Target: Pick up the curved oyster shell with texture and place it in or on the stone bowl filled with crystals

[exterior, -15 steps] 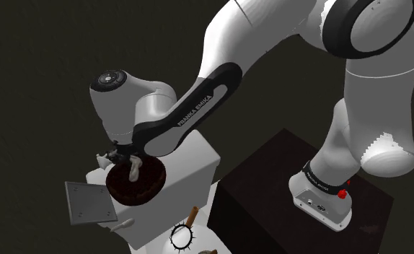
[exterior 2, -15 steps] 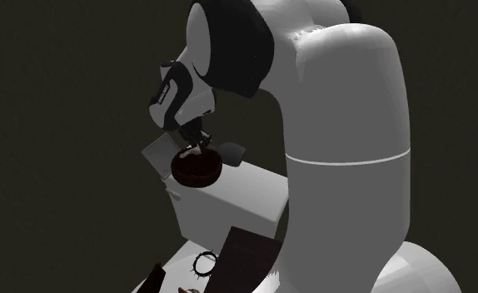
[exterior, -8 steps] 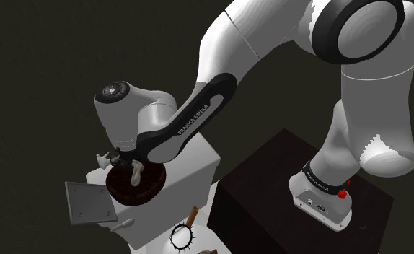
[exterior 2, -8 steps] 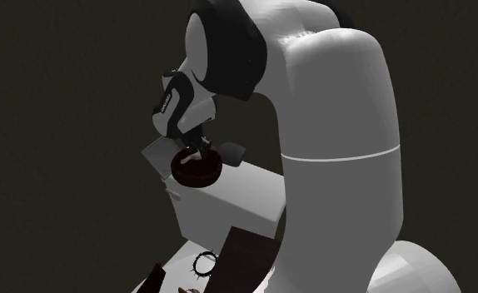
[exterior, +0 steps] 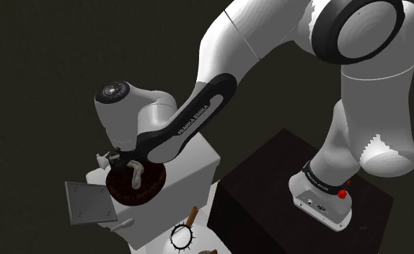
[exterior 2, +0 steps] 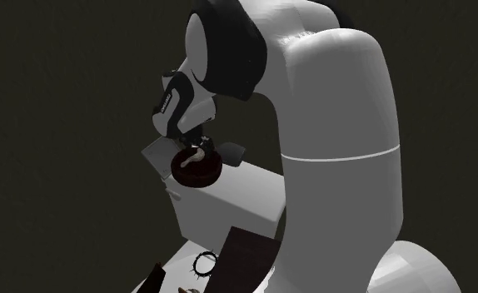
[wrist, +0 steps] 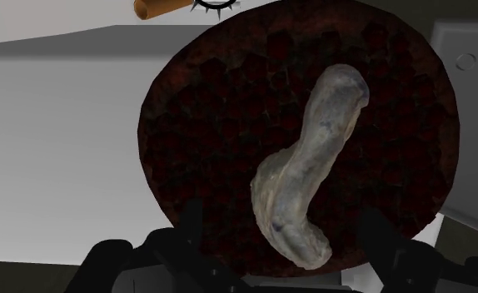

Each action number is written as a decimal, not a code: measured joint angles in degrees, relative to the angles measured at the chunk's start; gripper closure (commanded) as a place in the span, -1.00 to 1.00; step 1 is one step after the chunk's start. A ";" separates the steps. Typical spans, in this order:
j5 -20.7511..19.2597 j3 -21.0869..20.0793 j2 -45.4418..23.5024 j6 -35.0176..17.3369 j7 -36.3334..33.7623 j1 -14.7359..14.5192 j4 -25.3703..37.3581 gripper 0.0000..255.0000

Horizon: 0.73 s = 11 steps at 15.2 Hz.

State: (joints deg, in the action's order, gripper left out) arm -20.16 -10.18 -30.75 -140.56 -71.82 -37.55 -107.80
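The pale, curved oyster shell (wrist: pixel 308 166) lies flat on the dark crystals of the round, dark reddish-brown bowl (wrist: pixel 187 108). My gripper (wrist: pixel 283 237) hangs just above it, open; its two black fingers (wrist: pixel 187 229) stand apart on either side of the shell's lower end and do not touch it. From the shoulder view, the shell (exterior: pixel 135 173) rests in the bowl (exterior: pixel 151 189) on a white block, directly under my hand. The second exterior view has the shell (exterior 2: pixel 191 156) in the bowl (exterior 2: pixel 197 172) below the gripper (exterior 2: pixel 197 143).
The bowl stands on a white block (exterior: pixel 198 162). A grey square plate (exterior: pixel 90 202) lies to the shoulder view's left of it. Below are a black spiky ring (exterior: pixel 182 237) and a brown handle (exterior: pixel 192 215). My dark stand (exterior: pixel 270 187) is at lower right.
The shell was held upright over the bowl; the fingers have parted and it now lies on its side in the bowl. The arm has barely moved.
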 measured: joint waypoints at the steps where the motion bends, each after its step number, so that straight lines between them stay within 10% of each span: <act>1: 0.00 0.00 0.00 0.00 0.00 0.00 0.00 -1.00; 11: 2.06 -1.46 5.34 4.81 1.28 0.43 -0.43 -1.00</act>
State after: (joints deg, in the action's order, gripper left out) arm -18.11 -11.63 -25.41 -135.75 -70.54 -37.11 -108.23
